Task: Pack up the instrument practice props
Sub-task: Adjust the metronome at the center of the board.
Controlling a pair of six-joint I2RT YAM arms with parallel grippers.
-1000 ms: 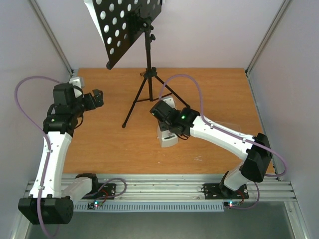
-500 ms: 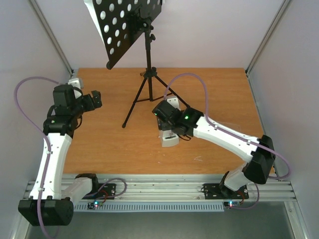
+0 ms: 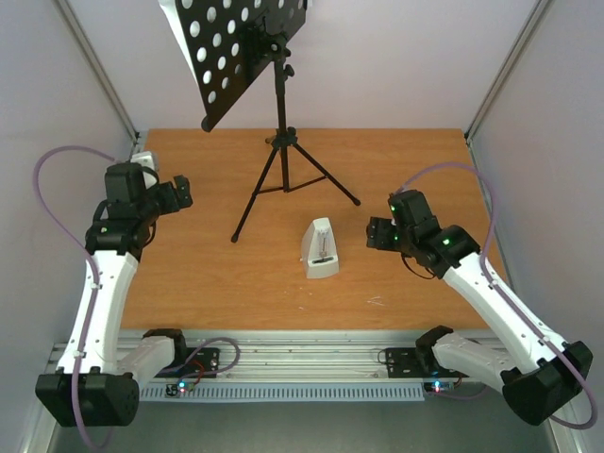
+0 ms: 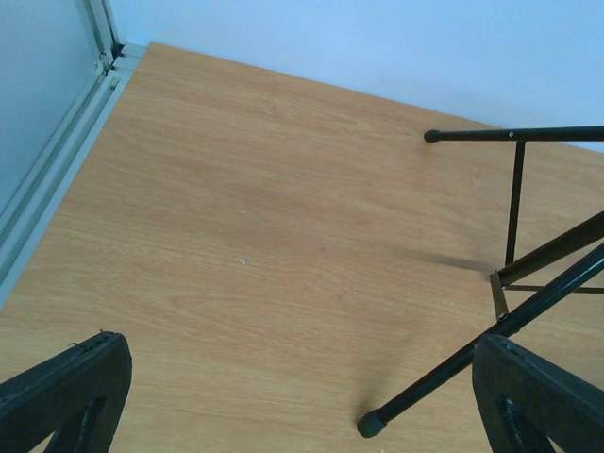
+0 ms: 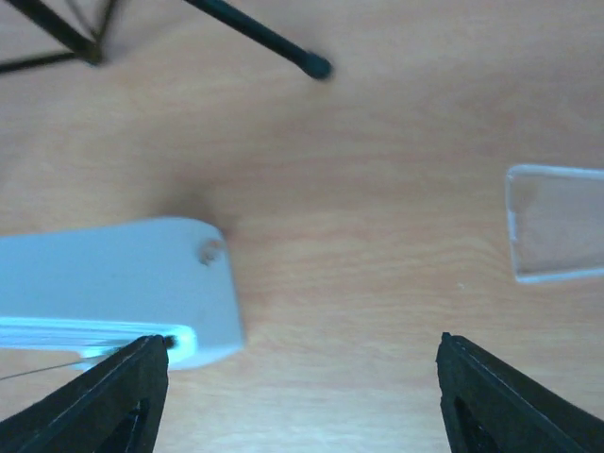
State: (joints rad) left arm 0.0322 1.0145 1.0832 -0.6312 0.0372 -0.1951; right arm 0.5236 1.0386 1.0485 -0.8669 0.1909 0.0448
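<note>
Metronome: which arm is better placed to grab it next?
Right, I'd say. The right fingers stand open just beside the metronome, facing it. The left fingers are farther off, with a leg of the music stand between them and the metronome.

The music stand (image 3: 279, 104) is black all over (pole, legs and desk), and the desk carries a regular pattern of round holes that show white. The metronome (image 3: 319, 249) is white with a pale grey face. The table (image 3: 208, 274) is warm orange-brown wood with fine straight grain. The left arm (image 3: 102, 283) and right arm (image 3: 491, 293) are white with black joints, each trailing purple cables (image 3: 38, 184). The rail (image 3: 311, 351) is silver. The walls (image 3: 396, 57) are pale lilac-white. A plastic piece (image 5: 557, 222) is clear, its edges whitish.
</note>
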